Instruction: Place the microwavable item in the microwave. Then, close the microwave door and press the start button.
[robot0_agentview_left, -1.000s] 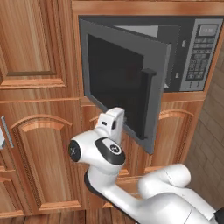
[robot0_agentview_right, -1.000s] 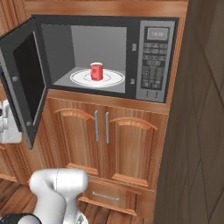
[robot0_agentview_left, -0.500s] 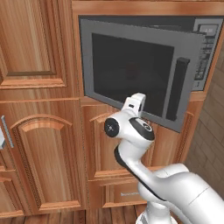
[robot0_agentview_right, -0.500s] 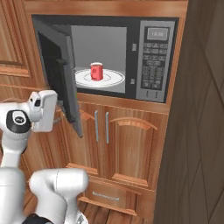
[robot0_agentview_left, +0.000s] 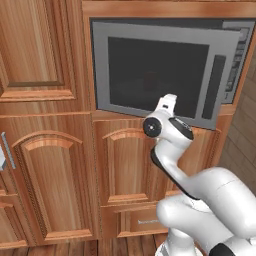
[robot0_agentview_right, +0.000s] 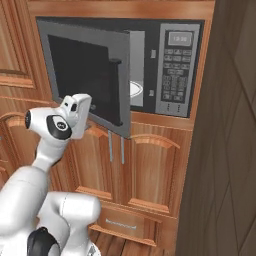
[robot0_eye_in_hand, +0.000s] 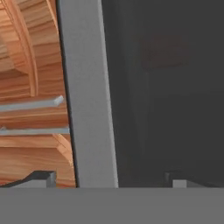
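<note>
- Door (robot0_agentview_right: 87, 80) stands ajar, its lower edge straight ahead of my gripper (robot0_eye_in_hand: 109, 177), hinge to the left.
- Fingers (robot0_eye_in_hand: 41, 177) spread, pinching nothing.

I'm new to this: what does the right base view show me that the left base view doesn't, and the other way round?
Right base view: the gap between the microwave door and the oven, with a slice of the white turntable inside, and the keypad panel seen plainly. Left base view: the door's dark window face-on, with a faint reddish shape behind it, perhaps the cup. Both share the door not quite shut, its dark bar handle, the white arm by the door's lower edge, and wooden cabinet doors.
</note>
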